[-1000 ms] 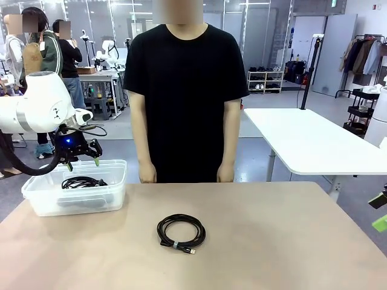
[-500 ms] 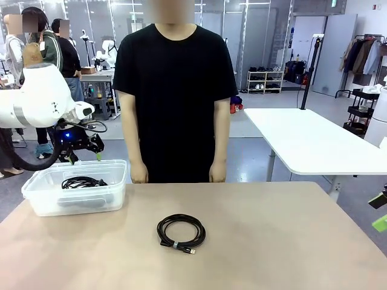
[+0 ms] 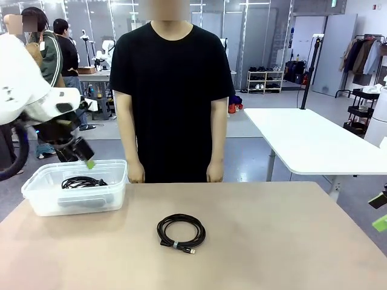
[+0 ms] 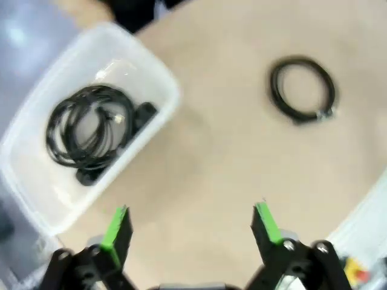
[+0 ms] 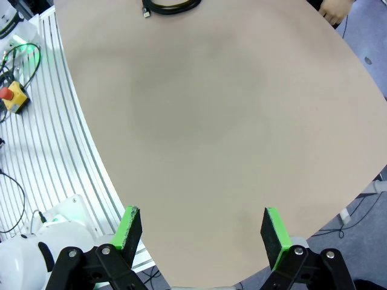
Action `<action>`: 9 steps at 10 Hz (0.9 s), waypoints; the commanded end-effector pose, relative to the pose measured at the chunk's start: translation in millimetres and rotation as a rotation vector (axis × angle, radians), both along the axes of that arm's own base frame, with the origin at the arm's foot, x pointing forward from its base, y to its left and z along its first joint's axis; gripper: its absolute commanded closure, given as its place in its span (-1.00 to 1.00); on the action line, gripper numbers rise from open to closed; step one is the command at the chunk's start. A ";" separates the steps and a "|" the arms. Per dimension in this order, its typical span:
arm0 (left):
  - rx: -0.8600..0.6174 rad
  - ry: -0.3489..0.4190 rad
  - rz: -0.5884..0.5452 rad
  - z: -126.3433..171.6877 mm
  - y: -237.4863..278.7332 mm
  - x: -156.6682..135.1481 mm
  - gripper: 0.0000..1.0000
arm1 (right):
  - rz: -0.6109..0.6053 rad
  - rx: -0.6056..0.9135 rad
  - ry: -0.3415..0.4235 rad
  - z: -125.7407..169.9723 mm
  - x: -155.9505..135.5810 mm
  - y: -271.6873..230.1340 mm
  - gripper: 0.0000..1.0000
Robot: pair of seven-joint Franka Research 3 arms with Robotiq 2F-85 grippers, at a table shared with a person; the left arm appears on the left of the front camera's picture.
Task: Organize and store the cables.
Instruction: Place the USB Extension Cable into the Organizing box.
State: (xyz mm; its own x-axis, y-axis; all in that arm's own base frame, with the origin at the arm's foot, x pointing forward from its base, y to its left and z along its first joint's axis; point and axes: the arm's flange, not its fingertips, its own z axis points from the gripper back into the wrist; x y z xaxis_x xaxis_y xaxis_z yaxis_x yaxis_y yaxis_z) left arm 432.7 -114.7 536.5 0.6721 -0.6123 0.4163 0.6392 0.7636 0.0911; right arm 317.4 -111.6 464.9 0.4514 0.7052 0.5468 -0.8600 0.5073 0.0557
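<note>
One coil [image 3: 181, 234] lies on the surface [image 3: 272, 241]; another [image 4: 87, 132] sits in the bin [image 3: 45, 196]. Left gripper [image 4: 192, 225] and right gripper [image 5: 202, 232] hang empty, fingers apart.

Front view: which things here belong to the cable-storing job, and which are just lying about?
Job: black coiled cable on the tan table; clear plastic bin holding black coiled cables.
Lying about: white table behind; black cart at far right.
</note>
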 end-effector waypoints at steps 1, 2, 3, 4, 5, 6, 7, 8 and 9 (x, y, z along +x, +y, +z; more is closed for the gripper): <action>-0.032 -0.104 -0.273 -20.2 -6.8 -58.5 -1.00 | -0.013 0.006 0.006 1.0 1.3 1.2 -1.00; -0.014 -0.141 -0.326 -28.0 -19.1 -81.2 -1.00 | -0.013 0.006 0.006 1.0 1.3 1.2 -1.00; -0.023 -0.139 -0.360 -28.9 -26.3 -100.2 -1.00 | -0.013 0.006 0.006 1.0 1.3 1.2 -1.00; -0.049 -0.112 -0.323 -30.8 -30.5 -104.8 -1.00 | -0.013 0.006 0.006 1.0 1.3 1.2 -1.00; -0.078 -0.071 -0.248 -33.2 -33.5 -101.7 -1.00 | -0.013 0.006 0.006 1.0 1.3 1.2 -1.00; 0.008 -0.116 -0.357 -21.6 -39.8 -102.0 -1.00 | -0.013 0.006 0.006 1.0 1.3 1.2 -1.00; 0.008 -0.116 -0.357 -21.6 -39.8 -102.0 -1.00 | -0.013 0.006 0.006 1.0 1.3 1.2 -1.00; 0.008 -0.116 -0.357 -21.6 -39.8 -102.0 -1.00 | -0.013 0.006 0.006 1.0 1.3 1.2 -1.00; 0.008 -0.116 -0.357 -21.6 -39.8 -102.0 -1.00 | -0.013 0.006 0.006 1.0 1.3 1.2 -1.00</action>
